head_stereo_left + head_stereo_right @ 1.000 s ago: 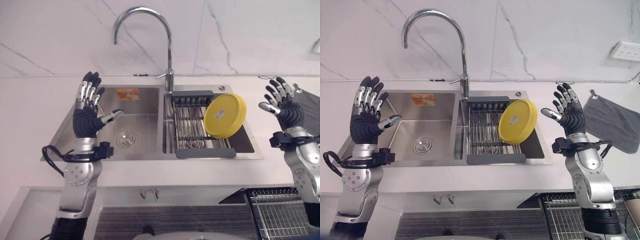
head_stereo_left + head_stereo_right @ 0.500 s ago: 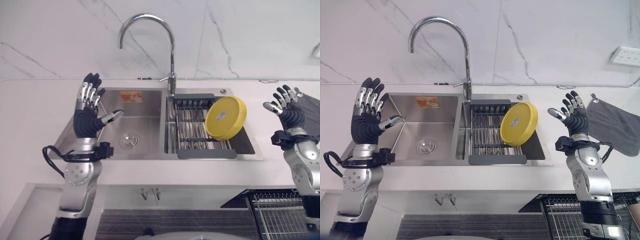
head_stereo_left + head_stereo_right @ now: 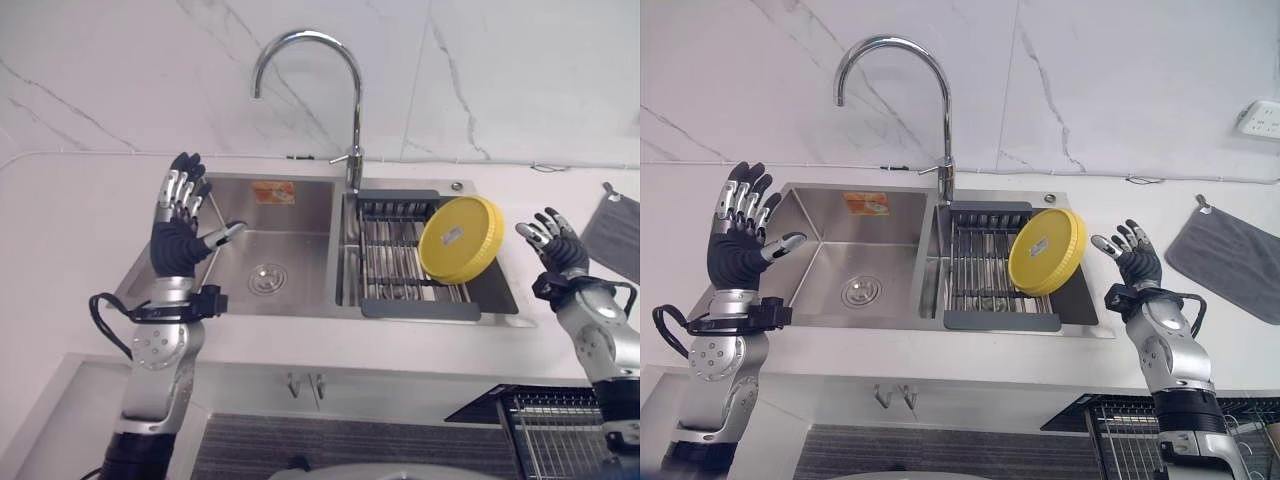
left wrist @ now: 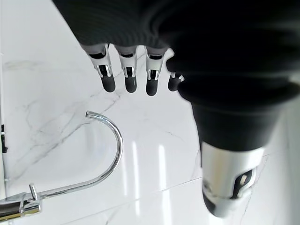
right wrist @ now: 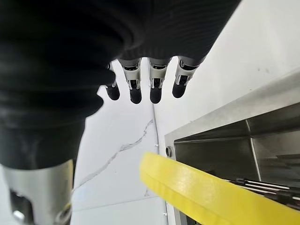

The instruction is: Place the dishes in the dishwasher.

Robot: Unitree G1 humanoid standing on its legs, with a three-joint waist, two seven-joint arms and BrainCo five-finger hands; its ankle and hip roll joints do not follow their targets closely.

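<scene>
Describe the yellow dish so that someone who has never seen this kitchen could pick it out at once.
Start at the stainless steel double sink under the tall curved chrome tap. Its right basin holds a dark-framed wire drying rack; the round yellow plate leans tilted on its edge at that rack's right end. It is the one bright yellow thing among steel and white marble, with a small pale sticker on its face.

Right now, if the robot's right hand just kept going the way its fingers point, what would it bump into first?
Probably the white marble wall. The right hand is open, fingers pointing up and away beside the round yellow plate, which sits off to its side. Depth is uncertain.
</scene>
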